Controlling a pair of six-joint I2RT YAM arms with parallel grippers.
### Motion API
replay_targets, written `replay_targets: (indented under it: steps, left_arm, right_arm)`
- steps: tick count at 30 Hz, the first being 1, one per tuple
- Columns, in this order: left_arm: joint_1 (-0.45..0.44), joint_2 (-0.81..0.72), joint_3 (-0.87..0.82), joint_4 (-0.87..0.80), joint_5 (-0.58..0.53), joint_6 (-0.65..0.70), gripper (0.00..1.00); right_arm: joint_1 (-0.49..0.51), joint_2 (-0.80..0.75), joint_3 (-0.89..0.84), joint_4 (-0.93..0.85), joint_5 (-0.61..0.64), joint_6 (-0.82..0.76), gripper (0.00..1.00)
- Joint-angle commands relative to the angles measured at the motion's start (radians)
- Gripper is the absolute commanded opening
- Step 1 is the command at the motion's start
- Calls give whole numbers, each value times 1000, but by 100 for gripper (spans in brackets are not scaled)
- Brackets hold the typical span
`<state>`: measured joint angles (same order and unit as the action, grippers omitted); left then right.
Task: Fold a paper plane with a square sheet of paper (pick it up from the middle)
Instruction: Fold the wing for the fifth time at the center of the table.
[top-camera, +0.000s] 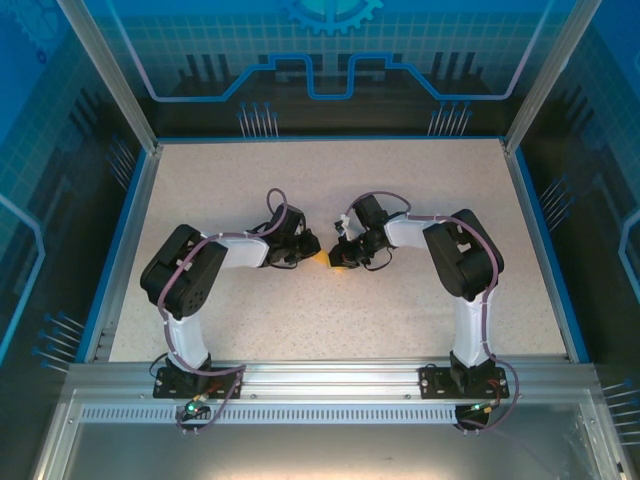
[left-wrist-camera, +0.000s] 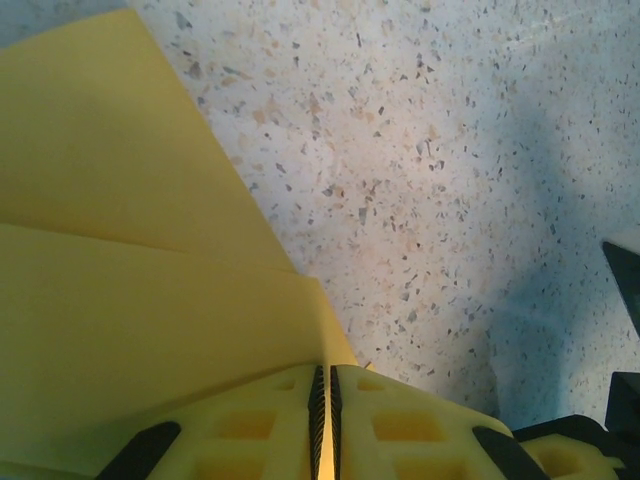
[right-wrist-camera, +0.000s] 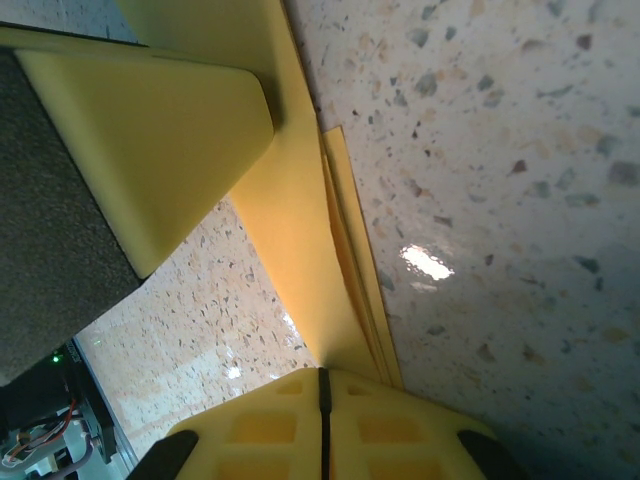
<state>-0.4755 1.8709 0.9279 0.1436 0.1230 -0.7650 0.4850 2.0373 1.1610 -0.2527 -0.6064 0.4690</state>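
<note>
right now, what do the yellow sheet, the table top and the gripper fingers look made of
Sheet: thin matte paper, judging by its sharp creases and layered edges.
Table top: smooth speckled stone-look surface, maybe laminate, slightly glossy from its glare spot.
Left gripper fingers: probably moulded yellow plastic with recessed pockets.

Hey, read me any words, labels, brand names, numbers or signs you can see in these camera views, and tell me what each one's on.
No words or numbers can be read anywhere.
yellow paper: plain, unmarked.
back panel: a gear symbol and circuit-style lines, no letters or digits.
</note>
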Motion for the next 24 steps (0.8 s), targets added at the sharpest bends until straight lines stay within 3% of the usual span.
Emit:
replay_targets:
  steps: [1, 13, 24]
  left_arm:
    - [53, 3, -35, -81, -125, -19, 16]
    - [224, -54, -115, -44, -141, 11, 16]
    - [260, -149, -117, -65, -165, 33, 16]
  right_arm:
    - [-8, 73, -70, -132, 148, -24, 8]
    - [-9, 77, -74, -126, 149, -23, 9]
    - [-1, 42, -46, -125, 128, -20, 11]
